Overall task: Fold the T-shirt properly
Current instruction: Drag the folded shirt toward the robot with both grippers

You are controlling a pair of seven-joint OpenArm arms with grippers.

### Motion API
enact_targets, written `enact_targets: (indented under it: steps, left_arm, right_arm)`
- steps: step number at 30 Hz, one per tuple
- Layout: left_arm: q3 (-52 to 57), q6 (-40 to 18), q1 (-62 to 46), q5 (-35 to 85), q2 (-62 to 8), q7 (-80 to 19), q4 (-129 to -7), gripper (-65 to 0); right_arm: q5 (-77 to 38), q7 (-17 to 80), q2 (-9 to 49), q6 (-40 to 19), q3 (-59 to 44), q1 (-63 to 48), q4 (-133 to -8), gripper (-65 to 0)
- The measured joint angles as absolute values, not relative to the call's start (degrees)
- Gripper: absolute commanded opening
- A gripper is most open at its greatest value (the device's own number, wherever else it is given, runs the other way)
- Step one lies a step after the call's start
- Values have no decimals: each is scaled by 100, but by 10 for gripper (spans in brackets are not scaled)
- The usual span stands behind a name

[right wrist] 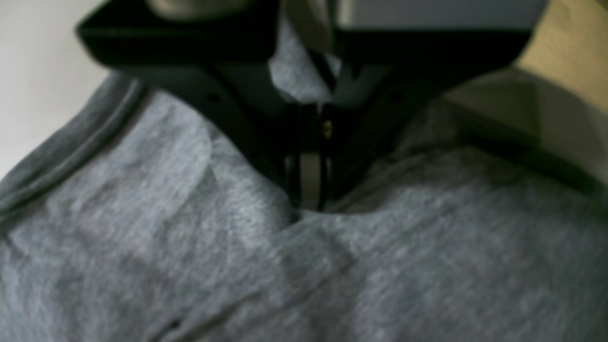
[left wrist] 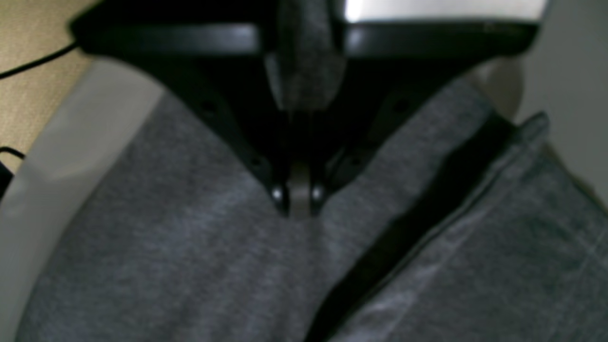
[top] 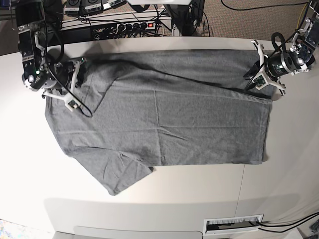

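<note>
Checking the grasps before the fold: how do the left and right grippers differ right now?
The left gripper pinches the T-shirt at its hem end, base view's right; the right gripper pinches the shoulder end, opposite. The left wrist view looks darker than the right's. Both are shut on fabric.

The base view looks straight down from high above on the white table, taking in the whole plain heather-grey cotton T-shirt with both arms at the frame's upper corners. Each wrist view sits right behind its black gripper, looking along the jaws, very near and blurred. All three share grey cloth: left wrist at the base view's upper right, right wrist upper left
</note>
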State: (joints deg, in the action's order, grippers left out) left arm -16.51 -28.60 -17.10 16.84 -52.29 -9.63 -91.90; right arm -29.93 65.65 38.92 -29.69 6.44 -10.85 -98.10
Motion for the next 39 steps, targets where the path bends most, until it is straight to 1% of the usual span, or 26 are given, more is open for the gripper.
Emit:
enact_targets:
  steps: [3, 6, 14, 17, 20, 25, 29, 32, 34, 39]
  left_arm:
    - [-1651, -2849, -1789, 1691, -5245, -838, -9192, -650]
    - [-1651, -2851, -1820, 1704, -5277, -812, -9205, -650]
    - [-1651, -2934, -2224, 1708, -5649, -886, -9539, -650]
    - [-1684, -2687, -2239, 1675, -5675, -956, -9627, -650]
    - [-1728, -2451, -2287, 1343, -5717, -1013, -9819, -650]
    - [-1837, -2001, -2359, 884, -5848, -1557, -10294, -650]
    - [-1881, -1466, -2440, 259, -6016, -2283, -10680, -650]
    - [-1903, -1050, -2497, 56, -6224, -2679, -10971, -650]
    - [-1907, -928, -2488, 82, -6243, -2679, -11240, -650]
    - [-1907, -921, -2491, 84, -6257, -2816, -11605, -650]
  right_arm:
    - [-2993, 6508, 4014, -2985, 644, -1243, -9909, -650]
    - [-3000, 6508, 3999, -3002, 556, -1258, -9907, -650]
    - [-3037, 6532, 3999, -3013, 427, -1291, -9900, -650]
    - [-3030, 6449, 3999, -3050, 412, -1308, -9896, -650]
    - [-3028, 6453, 3999, -3050, 412, -1306, -9896, -650]
    - [-2945, 6506, 3981, -3048, 370, -1326, -10075, -650]
    - [-2751, 6726, 3968, -3044, -36, -1424, -10259, -650]
    - [-2899, 6569, 3981, -3004, -504, -1391, -10392, -650]
    - [-3017, 6412, 3975, -3028, -762, -1376, -10438, -650]
    - [-2991, 6386, 3981, -3006, -1107, -1396, -10420, -650]
